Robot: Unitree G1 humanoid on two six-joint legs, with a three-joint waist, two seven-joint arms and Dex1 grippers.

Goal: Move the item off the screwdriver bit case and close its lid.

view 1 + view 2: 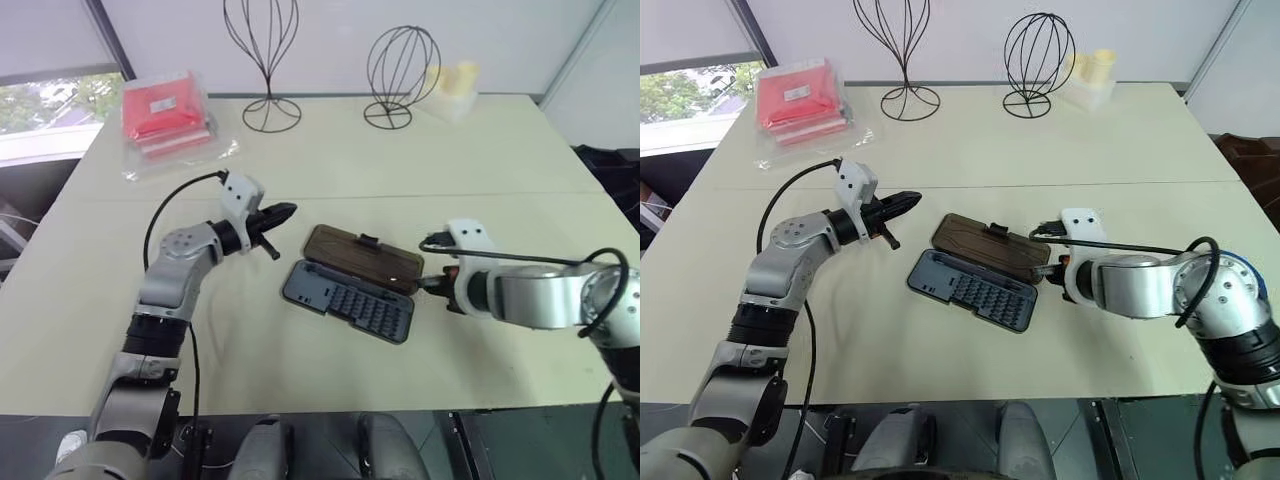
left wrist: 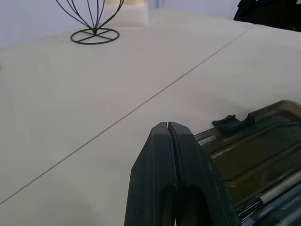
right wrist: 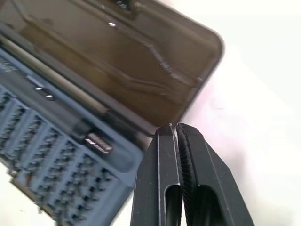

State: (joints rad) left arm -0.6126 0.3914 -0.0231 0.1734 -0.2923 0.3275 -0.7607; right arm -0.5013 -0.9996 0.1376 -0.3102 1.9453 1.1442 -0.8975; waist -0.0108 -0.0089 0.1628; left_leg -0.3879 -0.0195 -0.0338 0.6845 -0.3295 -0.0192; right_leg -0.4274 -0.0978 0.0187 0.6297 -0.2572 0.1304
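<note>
The screwdriver bit case (image 1: 350,300) lies open in the middle of the table, its grey tray of bits toward me and its brown see-through lid (image 1: 362,257) laid flat behind it. Nothing rests on the case. My left gripper (image 1: 288,211) hovers just left of the lid's far corner, shut with nothing in it. My right gripper (image 1: 425,284) sits at the case's right end, level with the hinge, shut and holding nothing; its fingertips (image 3: 175,129) almost touch the lid's near corner (image 3: 207,61).
A clear bag with red contents (image 1: 168,120) lies at the back left. Two black wire stands (image 1: 268,60) (image 1: 400,70) rise at the back centre, with a pale yellow item (image 1: 452,85) beside the right one. The table edge (image 1: 330,412) runs close in front.
</note>
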